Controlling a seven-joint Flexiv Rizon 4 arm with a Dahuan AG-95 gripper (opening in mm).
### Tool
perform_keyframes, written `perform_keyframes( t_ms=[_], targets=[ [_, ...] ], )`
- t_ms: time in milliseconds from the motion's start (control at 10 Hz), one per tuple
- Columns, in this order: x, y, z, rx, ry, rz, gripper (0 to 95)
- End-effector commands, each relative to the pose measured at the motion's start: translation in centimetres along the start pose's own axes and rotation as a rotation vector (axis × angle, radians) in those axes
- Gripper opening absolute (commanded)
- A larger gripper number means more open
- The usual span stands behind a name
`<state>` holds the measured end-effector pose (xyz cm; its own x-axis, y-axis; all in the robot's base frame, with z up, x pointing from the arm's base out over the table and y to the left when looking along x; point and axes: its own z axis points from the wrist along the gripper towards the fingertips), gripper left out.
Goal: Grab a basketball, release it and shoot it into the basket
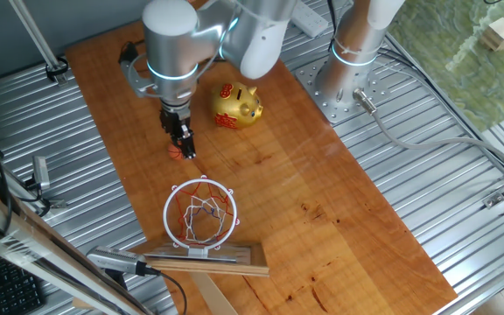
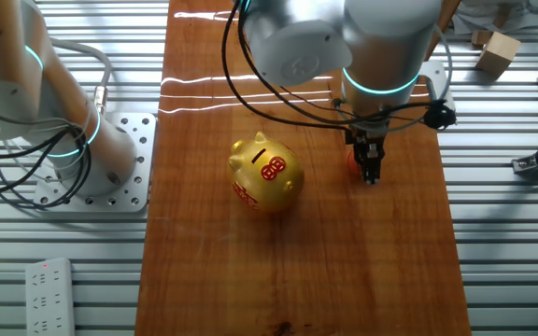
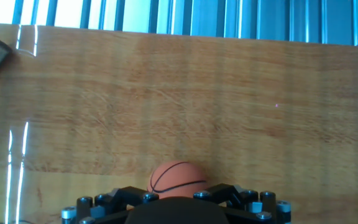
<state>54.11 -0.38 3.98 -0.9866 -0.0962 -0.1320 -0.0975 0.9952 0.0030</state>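
Wooden surface (image 1: pixel 322 201), long plank laid over ribbed metal decking. Basketball (image 3: pixel 176 180): small, orange, dark seams, resting on the surface directly at the tips of the jaws; in one fixed view it shows as an orange spot (image 1: pixel 178 150) beside the black fingers, left of the piggy bank and far of the basket. Gripper (image 1: pixel 185 147): black, two-fingered, pointing straight down from the silver arm, tips at the level of the ball; in the hand view the ball sits between the dark finger bases, but whether the jaws pinch it or stand just clear of it cannot be told. Basket (image 1: pixel 201 213): white-and-red ring with string net, fixed to a flat wooden backboard (image 1: pixel 206 260), at the near end of the plank, well apart from the ball. Piggy bank (image 2: pixel 266 174): gold with red markings, standing on the surface just beside the gripper. Second arm base (image 1: pixel 350 66): silver, bolted to the decking, right of the plank.
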Motion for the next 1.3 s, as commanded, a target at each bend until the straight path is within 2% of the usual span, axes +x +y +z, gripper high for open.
perform_keyframes(
  t_ms=[100,600,700,1300],
  targets=[
    [0.18,0.06,0.42,0.0,0.001,-0.003,95.0],
    [0.22,0.07,0.67,-0.007,0.0,-0.006,95.0],
    [0.22,0.04,0.67,-0.007,-0.001,-0.006,76.0],
    [0.31,0.05,0.91,-0.003,-0.001,-0.004,76.0]
  ],
)
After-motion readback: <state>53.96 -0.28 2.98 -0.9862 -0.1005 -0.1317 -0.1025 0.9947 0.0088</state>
